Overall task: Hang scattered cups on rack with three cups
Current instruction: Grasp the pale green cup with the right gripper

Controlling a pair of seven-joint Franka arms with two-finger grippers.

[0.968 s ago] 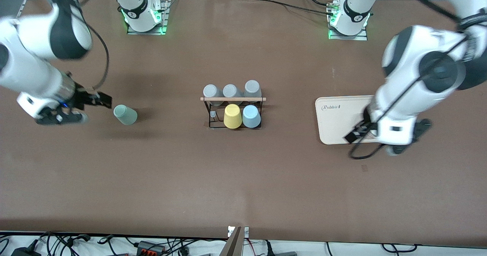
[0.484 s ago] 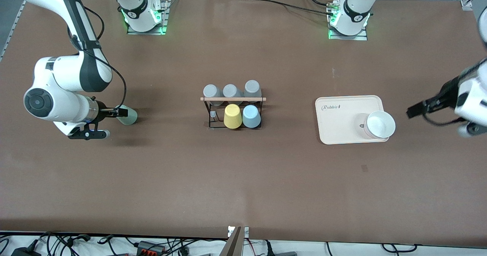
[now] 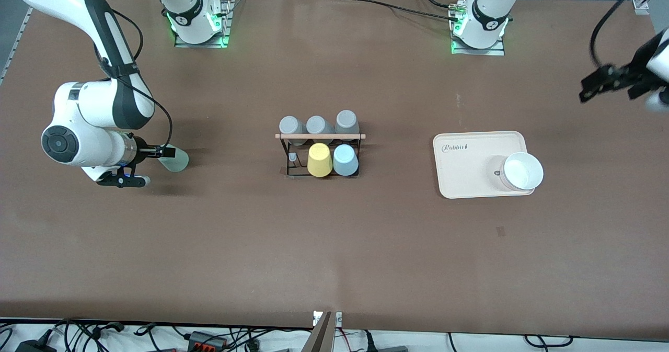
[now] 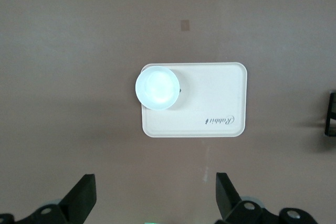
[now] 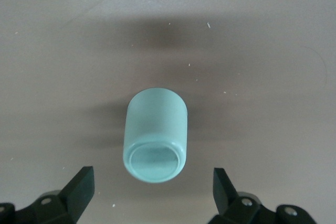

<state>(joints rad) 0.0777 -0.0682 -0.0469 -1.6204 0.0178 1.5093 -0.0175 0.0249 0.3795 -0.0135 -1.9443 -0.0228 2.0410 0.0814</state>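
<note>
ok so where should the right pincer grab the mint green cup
Across the tapered side wall of the mint green cup, about mid-height. It stands on the table toward the right arm's end, apparently upside down with its closed base up, and has no handle. The right pincer is open above it, one finger to each side, so lowering over it and closing on the wall looks best.

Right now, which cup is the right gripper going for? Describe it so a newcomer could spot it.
Start at the black wire rack mid-table, then look toward the right arm's end of the table. There a mint green cup sits alone on the bare tabletop, with the open right gripper at it. Every other cup is on the rack or the tray; this one is apart and the only green one.
</note>
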